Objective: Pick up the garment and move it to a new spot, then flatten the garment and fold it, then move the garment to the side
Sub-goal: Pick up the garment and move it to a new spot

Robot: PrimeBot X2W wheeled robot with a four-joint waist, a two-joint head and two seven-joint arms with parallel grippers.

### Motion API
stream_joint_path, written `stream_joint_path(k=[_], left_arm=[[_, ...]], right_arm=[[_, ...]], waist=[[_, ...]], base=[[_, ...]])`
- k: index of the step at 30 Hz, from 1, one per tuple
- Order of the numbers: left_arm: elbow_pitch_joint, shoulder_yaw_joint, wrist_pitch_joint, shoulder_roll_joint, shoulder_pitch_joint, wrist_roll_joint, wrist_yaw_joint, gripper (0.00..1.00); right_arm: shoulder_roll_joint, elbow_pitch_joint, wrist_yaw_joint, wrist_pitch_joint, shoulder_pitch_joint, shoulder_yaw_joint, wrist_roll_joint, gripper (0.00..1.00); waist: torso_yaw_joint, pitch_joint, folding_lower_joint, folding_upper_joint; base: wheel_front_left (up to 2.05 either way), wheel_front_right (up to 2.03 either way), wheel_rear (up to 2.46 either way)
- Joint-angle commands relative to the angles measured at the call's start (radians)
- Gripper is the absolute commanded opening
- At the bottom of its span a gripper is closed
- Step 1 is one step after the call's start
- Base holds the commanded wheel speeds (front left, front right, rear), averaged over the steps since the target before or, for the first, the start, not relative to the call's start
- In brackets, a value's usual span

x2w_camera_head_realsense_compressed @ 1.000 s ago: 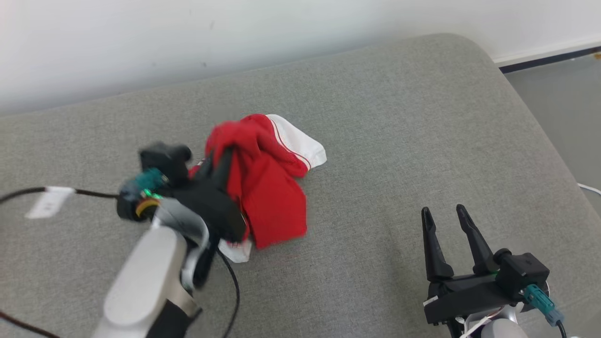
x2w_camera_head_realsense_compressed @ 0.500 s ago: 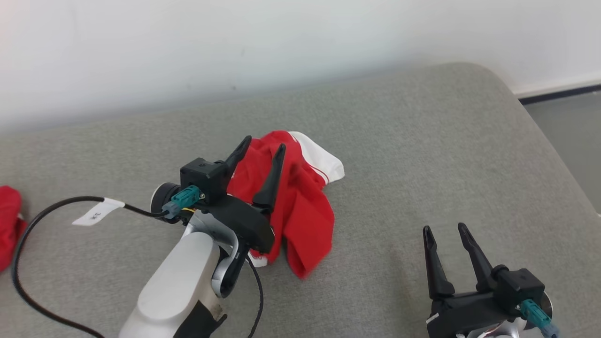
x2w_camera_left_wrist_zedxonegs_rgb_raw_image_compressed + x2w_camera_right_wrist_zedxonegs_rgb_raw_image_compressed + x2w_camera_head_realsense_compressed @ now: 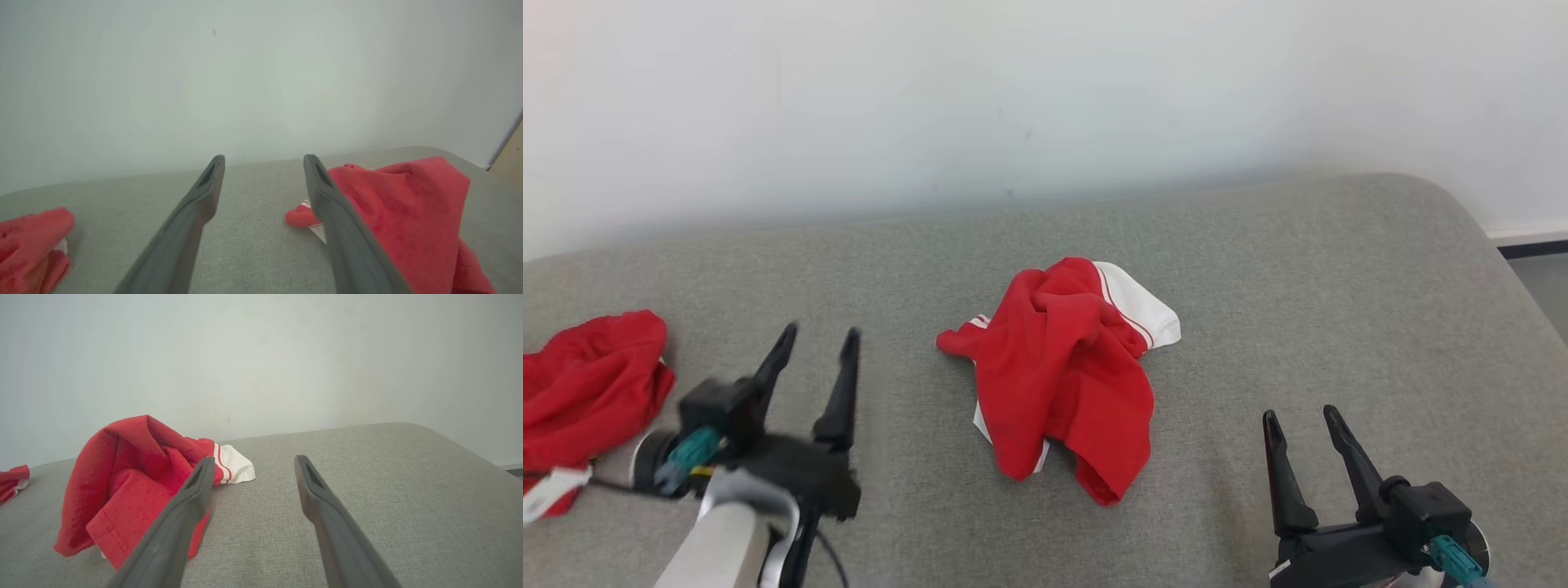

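Withdrawn left end effector [image 3: 820, 330] sits left of garment [image 3: 1062, 376]

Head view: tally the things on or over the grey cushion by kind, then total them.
Garments: 2 (middle garment, edge garment)
Pincers: 2 (left pincer, right pincer)
Total: 4

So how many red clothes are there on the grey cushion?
2. One red-and-white garment lies crumpled in the middle. Another red garment sits at the far left, cut off by the picture's edge; more could hide there.
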Motion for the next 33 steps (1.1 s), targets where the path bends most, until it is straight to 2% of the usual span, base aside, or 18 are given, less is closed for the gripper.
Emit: stream_joint_path(k=[1, 5, 8, 12, 18, 24, 33], left_arm=[[-0.016, 0.012, -0.007, 0.012, 0.040, -0.011, 0.011, 1.00], [-0.061, 0.050, -0.010, 0.043, 0.118, -0.007, 0.035, 1.00], [-0.103, 0.090, -0.012, 0.064, 0.195, 0.014, 0.069, 1.00], [-0.184, 0.146, -0.012, 0.068, 0.286, 0.051, 0.091, 1.00], [-0.314, 0.233, -0.012, 0.020, 0.413, 0.133, 0.099, 1.00], [-0.397, 0.331, -0.012, -0.066, 0.503, 0.212, 0.092, 1.00], [-0.471, 0.452, -0.012, -0.165, 0.572, 0.305, 0.011, 1.00]], right_arm=[[-0.002, -0.001, -0.002, -0.003, 0.008, -0.004, -0.009, 1.00], [-0.002, 0.001, -0.002, -0.003, 0.013, -0.006, -0.011, 1.00], [-0.002, 0.002, -0.002, -0.003, 0.014, -0.009, -0.013, 1.00], [-0.002, 0.002, -0.002, -0.003, 0.024, -0.014, -0.021, 1.00], [-0.002, 0.008, -0.002, -0.003, 0.035, -0.009, -0.017, 1.00], [-0.002, 0.023, -0.002, -0.003, 0.036, 0.002, -0.016, 1.00], [-0.002, 0.031, -0.002, -0.002, 0.058, 0.000, -0.007, 1.00]], waist=[[0.011, -0.007, 0.0001, 0.0000], [0.016, -0.008, 0.0001, 0.0000], [0.020, -0.009, 0.0001, 0.0000], [0.032, -0.011, 0.0001, 0.0000], [0.046, -0.017, 0.0001, 0.0000], [0.052, -0.021, 0.0001, 0.0000], [0.063, -0.026, 0.0001, 0.0000]], base=[[0.00, 0.00, 0.00], [0.00, 0.00, 0.00], [0.00, 0.00, 0.00], [0.00, 0.00, 0.00], [0.00, 0.00, 0.00], [0.00, 0.00, 0.00], [0.00, 0.00, 0.00]])
